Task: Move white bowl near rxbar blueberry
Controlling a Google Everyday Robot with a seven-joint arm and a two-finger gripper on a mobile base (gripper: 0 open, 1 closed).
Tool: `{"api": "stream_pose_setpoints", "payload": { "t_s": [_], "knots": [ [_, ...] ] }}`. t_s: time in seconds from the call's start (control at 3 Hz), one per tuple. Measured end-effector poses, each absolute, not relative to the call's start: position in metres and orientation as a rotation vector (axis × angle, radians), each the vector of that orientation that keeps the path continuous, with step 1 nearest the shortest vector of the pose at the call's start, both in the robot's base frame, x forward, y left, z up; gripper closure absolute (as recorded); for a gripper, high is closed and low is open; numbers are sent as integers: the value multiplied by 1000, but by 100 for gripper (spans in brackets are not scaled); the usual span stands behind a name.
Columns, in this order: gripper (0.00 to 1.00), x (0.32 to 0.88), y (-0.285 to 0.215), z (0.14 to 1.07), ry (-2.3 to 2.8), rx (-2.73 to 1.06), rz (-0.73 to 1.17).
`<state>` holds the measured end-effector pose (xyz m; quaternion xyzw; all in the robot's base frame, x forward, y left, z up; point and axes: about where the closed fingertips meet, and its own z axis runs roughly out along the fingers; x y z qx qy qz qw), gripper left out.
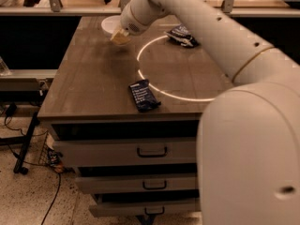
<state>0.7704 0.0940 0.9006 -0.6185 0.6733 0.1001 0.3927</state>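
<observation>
Evidently, the task is at its early part. The white bowl [108, 23] is seen at the far left corner of the bench [89, 78], well apart from the rxbar blueberry [144, 95], which lies flat near the front edge. The gripper [120, 36] is placed just at the near rim of the bowl, reached there by the long white arm [206, 27]. It is closed on the rim. The bowl is judged to be already lifted. What is left is the bowl to be brought across the bench toward the front, and to be set down beside the bar.

The bench is of dark wood grain, and a bright ring of light [187, 99] is thrown on it. A wrinkly dark blue snack bag [182, 35] is lying at the back, to the right of the gripper. Under the top, three drawers [152, 151] with dark handles are seen. The floor [28, 196] is speckled, and some cables [18, 121] are lying on the left side.
</observation>
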Motion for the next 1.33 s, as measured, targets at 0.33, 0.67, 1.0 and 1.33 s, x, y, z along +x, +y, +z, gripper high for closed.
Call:
{"api": "stream_pose_setpoints", "payload": {
  "t_s": [0.33,0.67,1.0,1.33],
  "knots": [
    [100,747,68,903,1752,-1573,175],
    [100,714,38,904,1798,-1538,137],
    [100,658,-8,882,1875,-1522,122],
    [100,628,-29,867,1910,-1530,134]
  ]
}}
